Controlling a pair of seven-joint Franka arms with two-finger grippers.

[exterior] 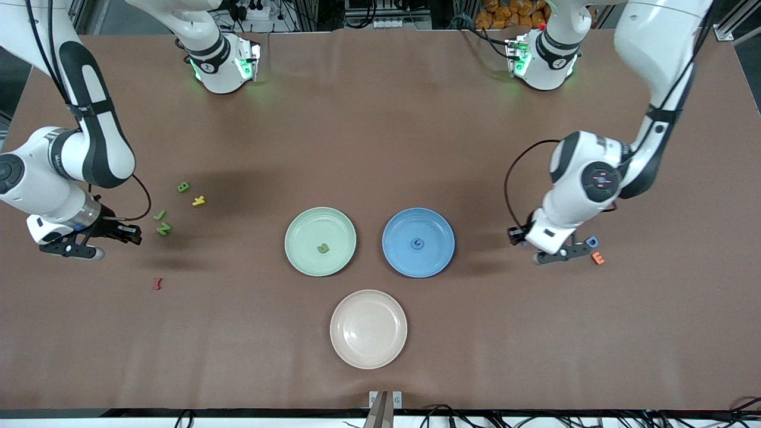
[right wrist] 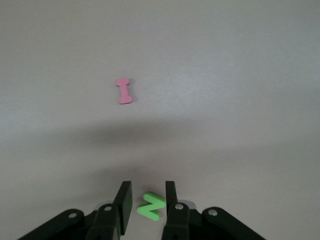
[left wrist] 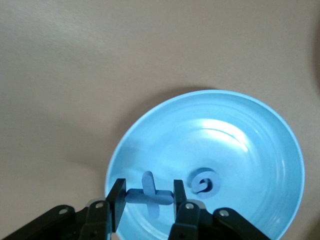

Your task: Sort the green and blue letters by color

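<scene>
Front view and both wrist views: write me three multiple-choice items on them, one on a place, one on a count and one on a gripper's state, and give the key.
1. Where does the blue G lie?
A. In the green plate
B. On the bare table
C. In the blue plate

2. How many letters lie in the green plate?
A. One
B. None
C. Three

3. What state is the left gripper in?
A. Open over the green plate
B. Shut on the blue X
C. Shut on an orange letter

Key:
1 C: the blue G lies in the middle of the blue plate.
2 A: a single green letter lies in the green plate.
3 B: the left gripper, over the blue plate, pinches the blue X between its fingers. The right gripper is open by the green N.
</scene>
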